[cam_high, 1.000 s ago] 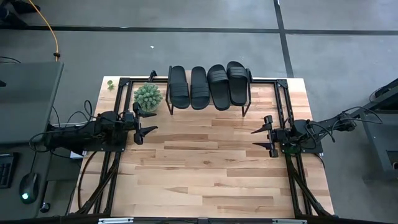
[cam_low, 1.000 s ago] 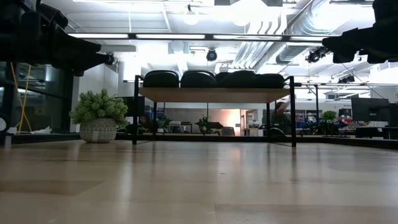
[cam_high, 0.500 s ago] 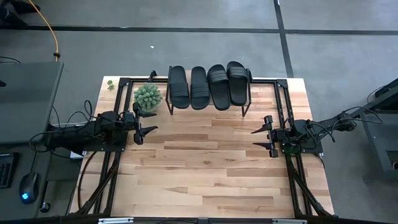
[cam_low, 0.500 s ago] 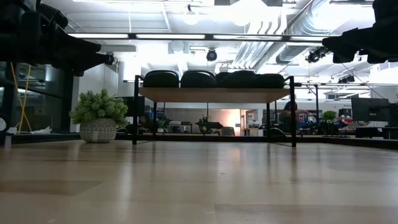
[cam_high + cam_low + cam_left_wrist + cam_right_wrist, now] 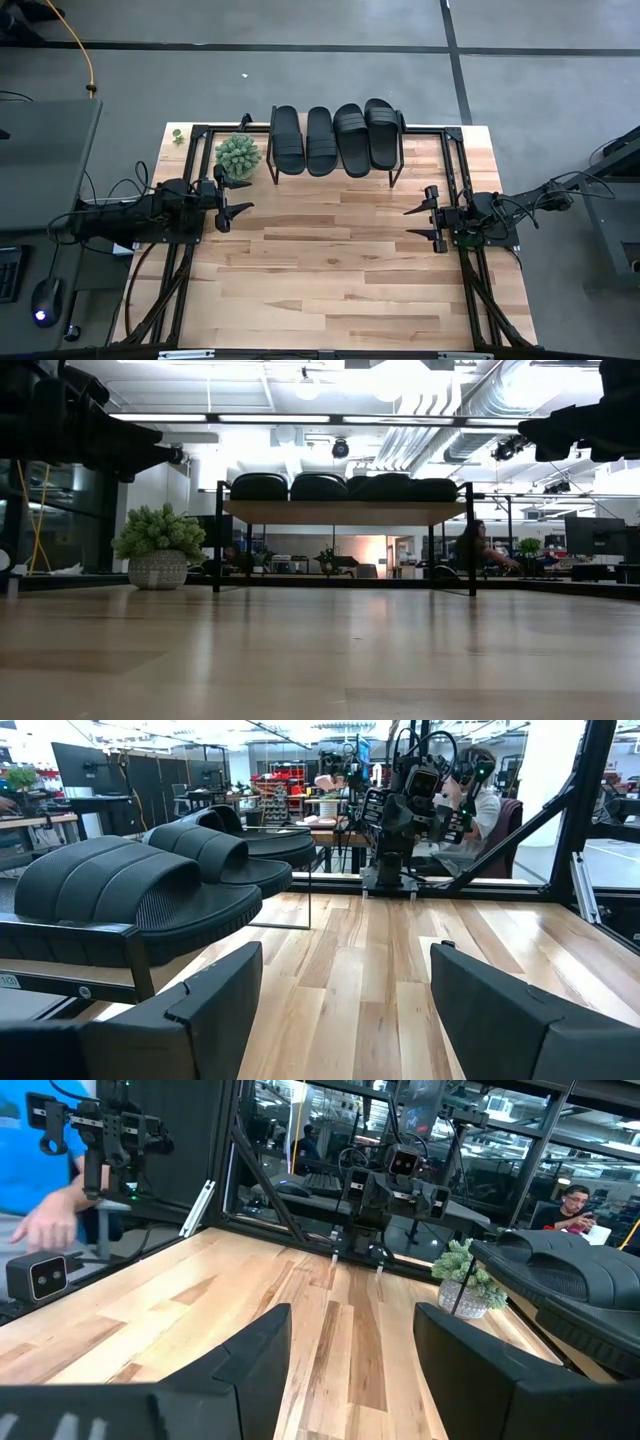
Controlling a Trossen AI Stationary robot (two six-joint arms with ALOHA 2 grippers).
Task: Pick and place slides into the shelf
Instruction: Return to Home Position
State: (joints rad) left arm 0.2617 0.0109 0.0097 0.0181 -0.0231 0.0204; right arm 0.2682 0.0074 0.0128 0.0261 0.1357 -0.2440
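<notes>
Only a person [image 5: 478,547] in the room behind has shifted; both arms hold as before. We see all four slides [image 5: 335,138] side by side on the shelf [image 5: 340,511]. Left gripper [image 5: 245,194] and right gripper [image 5: 410,222] hover over opposite sides of the tabletop [image 5: 330,280], fingers partly open, holding nothing.

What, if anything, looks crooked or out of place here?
Little. On the shelf, the two right-hand slides lie slightly slanted, unlike the straight left pair. The left end effector and right end effector rest open at either side.
</notes>
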